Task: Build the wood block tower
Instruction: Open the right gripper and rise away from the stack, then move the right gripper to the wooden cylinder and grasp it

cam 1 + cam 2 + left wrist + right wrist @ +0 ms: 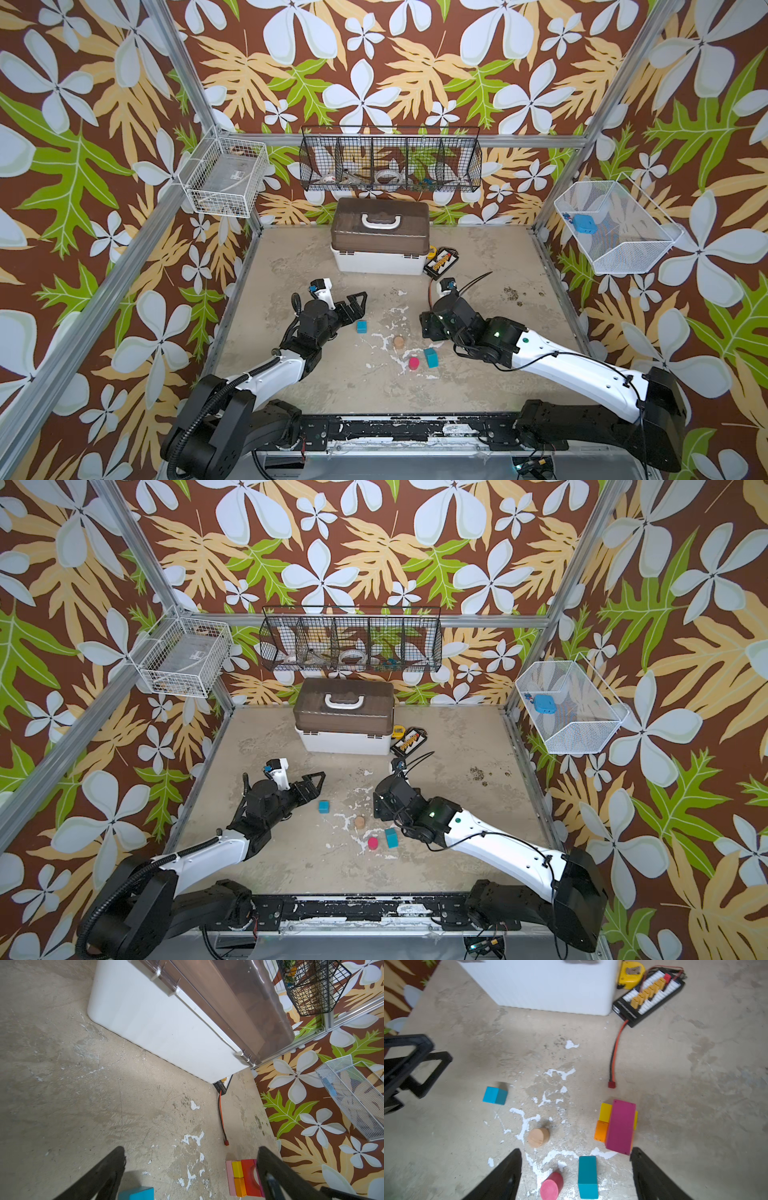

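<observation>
here, two teal blocks [362, 326] [431, 357], one tan cylinder [399, 341], one red cylinder [414, 363], one tower [620, 1126], four fingers [500, 1178] spread

Found a white box [376, 262], brown lid [380, 226] shut, at the back of a scuffed table [498, 266]. Noted a black connector board [650, 995] just beside its corner, a small yellow object [631, 974] between them, and a red-black wire [614, 1053] ending in a red plug [612, 1084]. Saw wall baskets: a black basket [390, 160] at the back, a white basket [226, 176] left, and a mesh basket [615, 249] right, holding a blue item [584, 223].
</observation>
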Tool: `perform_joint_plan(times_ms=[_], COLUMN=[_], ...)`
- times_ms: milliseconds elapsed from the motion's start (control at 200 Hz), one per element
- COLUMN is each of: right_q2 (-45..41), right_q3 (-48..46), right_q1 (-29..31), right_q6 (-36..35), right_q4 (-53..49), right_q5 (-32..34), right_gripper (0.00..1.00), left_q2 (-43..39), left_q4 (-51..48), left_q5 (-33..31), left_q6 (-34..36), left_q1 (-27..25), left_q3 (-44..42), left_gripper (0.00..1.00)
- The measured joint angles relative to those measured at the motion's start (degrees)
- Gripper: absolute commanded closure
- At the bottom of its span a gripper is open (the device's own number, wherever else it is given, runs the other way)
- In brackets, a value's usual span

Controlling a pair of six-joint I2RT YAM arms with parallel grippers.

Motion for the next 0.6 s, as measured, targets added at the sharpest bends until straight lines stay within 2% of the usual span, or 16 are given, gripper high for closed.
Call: perform_joint_plan(times_ms=[185,275,600], right_q2=[5.0,9.4,23.6], right_q3=[0.3,1.7,7.5], right_q1=[0.8,1.2,1.9], right_q6=[-3.3,-4.3,-5.4], right_q4=[4.0,4.3,2.3], right_q5=[-5.4,-8.2,-11.0], right_gripper=[0.2,0.23,0.3], left_q2=[-3.1,-5.1,-7.0], left_q4=[-3.5,-4.7,-14.7], left_q5=[-5.1,-8.2,-19.4], left_q6=[-0.9,-1.4,-7.1], left_q1=[0.0,0.0,0.0], left_q3=[-0.1,-0.8,1.7], left_gripper=[0.0,0.0,0.0])
